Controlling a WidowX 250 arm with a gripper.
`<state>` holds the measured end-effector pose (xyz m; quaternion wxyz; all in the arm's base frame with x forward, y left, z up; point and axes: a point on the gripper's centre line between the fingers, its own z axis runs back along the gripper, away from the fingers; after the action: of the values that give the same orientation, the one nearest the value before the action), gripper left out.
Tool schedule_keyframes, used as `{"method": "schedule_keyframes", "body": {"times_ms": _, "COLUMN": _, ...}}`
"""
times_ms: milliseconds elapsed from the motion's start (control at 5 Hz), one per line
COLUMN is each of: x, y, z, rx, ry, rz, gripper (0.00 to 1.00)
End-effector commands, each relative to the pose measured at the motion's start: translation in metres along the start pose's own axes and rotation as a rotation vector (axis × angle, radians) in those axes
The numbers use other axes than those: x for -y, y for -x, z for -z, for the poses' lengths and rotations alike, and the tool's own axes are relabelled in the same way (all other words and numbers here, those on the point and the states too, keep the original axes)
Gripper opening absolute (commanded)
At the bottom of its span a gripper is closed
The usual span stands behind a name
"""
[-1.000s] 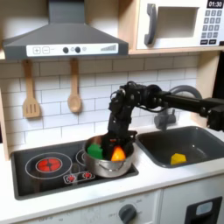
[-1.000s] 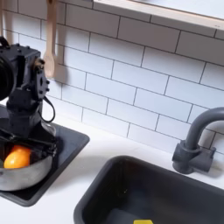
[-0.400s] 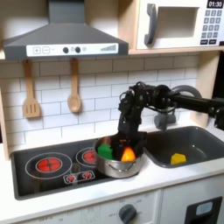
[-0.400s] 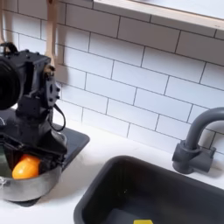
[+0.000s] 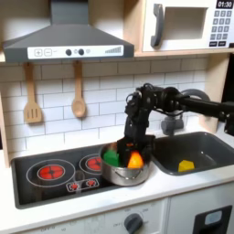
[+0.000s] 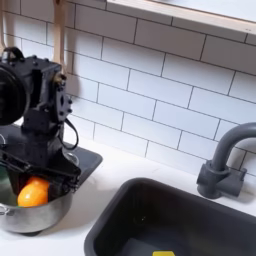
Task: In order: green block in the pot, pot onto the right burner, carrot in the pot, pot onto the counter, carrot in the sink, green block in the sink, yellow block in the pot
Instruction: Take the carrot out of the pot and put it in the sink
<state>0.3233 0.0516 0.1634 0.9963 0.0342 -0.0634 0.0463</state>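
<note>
The steel pot (image 5: 123,174) sits at the right end of the black cooktop (image 5: 37,183), its right side reaching the off-white counter (image 5: 178,183). Inside lie the green block (image 5: 111,157) on the first exterior view's left and the orange carrot (image 5: 135,161) on its right. My gripper (image 5: 135,146) points down into the pot and is partly open. In the second exterior view the gripper (image 6: 42,168) stands over the pot (image 6: 40,213), with the carrot (image 6: 33,192) just below it. The yellow block (image 5: 186,165) lies in the dark sink (image 5: 208,146).
Two red-ringed burners (image 5: 51,170) mark the cooktop. Two wooden utensils (image 5: 77,91) hang on the tiled wall behind. The arched faucet (image 6: 222,160) stands behind the sink (image 6: 120,215). My arm (image 5: 187,102) reaches in from the first exterior view's right, over the sink.
My gripper has dragged the pot, with carrot and green block inside, toward the first exterior view's right, off the right burner to the cooktop's edge by the counter.
</note>
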Motion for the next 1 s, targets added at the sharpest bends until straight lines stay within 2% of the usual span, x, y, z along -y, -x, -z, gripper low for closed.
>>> {"method": "schedule_keyframes", "body": {"times_ms": 0, "x": 0.000, "y": -0.014, "z": -0.035, "rx": 0.096, "ry": 0.002, "rz": 0.005, "gripper": 0.00}}
{"method": "schedule_keyframes", "body": {"times_ms": 400, "x": 0.016, "y": -0.017, "z": -0.054, "rx": 0.139, "ry": 0.040, "rz": 0.073, "gripper": 0.00}}
{"method": "schedule_keyframes", "body": {"times_ms": 800, "x": 0.073, "y": -0.009, "z": -0.064, "rx": 0.153, "ry": 0.097, "rz": 0.220, "gripper": 0.00}}
